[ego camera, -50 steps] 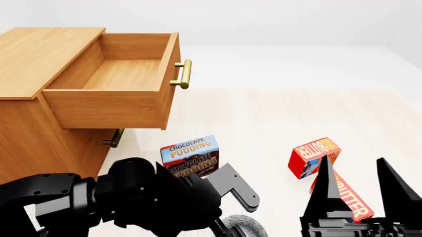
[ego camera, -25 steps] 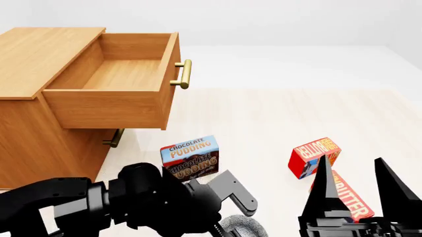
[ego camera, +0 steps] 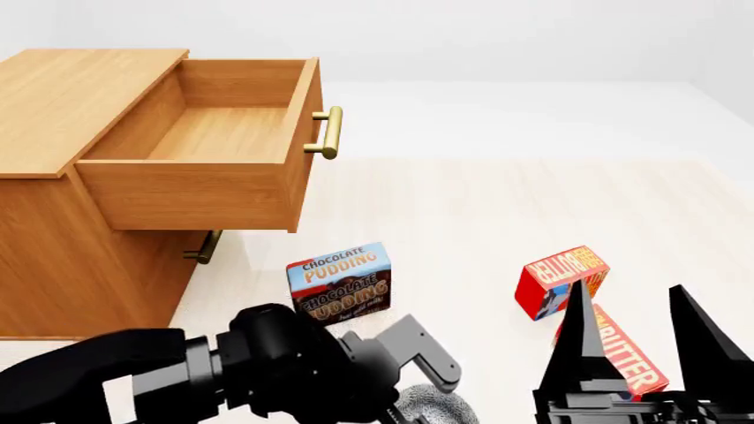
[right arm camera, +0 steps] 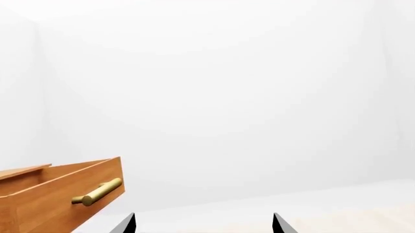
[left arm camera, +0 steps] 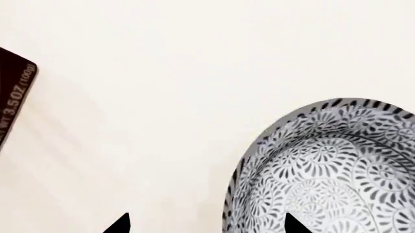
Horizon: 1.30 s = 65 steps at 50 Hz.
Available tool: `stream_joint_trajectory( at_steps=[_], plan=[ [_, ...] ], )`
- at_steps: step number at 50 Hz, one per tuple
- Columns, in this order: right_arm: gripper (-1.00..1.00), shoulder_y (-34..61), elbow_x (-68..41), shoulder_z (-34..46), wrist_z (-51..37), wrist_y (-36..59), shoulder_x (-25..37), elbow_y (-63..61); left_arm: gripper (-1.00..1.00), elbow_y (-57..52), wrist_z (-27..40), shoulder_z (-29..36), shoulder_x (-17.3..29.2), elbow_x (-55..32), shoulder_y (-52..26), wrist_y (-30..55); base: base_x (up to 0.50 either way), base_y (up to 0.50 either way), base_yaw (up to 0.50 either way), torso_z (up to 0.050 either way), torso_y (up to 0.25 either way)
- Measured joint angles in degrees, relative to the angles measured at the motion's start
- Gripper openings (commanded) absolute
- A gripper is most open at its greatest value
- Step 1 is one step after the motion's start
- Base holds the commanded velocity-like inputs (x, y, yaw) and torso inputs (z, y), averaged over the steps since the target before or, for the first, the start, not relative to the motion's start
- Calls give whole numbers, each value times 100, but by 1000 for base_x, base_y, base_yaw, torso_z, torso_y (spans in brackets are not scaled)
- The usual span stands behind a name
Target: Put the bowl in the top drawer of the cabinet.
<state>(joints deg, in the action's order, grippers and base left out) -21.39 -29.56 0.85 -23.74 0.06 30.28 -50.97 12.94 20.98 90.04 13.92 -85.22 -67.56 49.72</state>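
On the floor at head view's bottom edge, bowl (ego camera: 439, 408) sits ungrasped below left end effector (left arm camera: 206, 224), fingers spread w/ one over the rim; top drawer (ego camera: 200, 150) of cabinet (ego camera: 71, 247) already open, pick & place left; right end effector (ego camera: 637, 331) open, idle.

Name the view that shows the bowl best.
The left wrist view: the bowl fills much of the picture, its patterned surface and rim clear. The head view shows only a sliver of it behind the left arm. The right wrist view does not show it.
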Motion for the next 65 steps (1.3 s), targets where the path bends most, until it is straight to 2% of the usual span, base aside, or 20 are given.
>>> stream_joint_trajectory(
  at_steps=[28, 29, 39, 65],
  plan=[
    [100, 1, -4, 29, -51, -18, 49, -5, 100, 466, -278, 174, -191, -131, 25, -214, 0, 0, 0, 0, 0],
    [100, -1, -4, 29, -52, -21, 50, -4, -100, 475, -282, 180, -193, -142, 24, -225, 0, 0, 0, 0, 0],
    [100, -6, 0, 38, -65, -42, 52, 9, -100, 429, -407, 91, -261, -90, 184, -416, 0, 0, 0, 0, 0],
    [100, -37, -13, 37, -97, -103, 77, 22, -100, 41, -123, -56, -112, -77, 110, -518, 0, -1, -1, 0, 0]
  ],
)
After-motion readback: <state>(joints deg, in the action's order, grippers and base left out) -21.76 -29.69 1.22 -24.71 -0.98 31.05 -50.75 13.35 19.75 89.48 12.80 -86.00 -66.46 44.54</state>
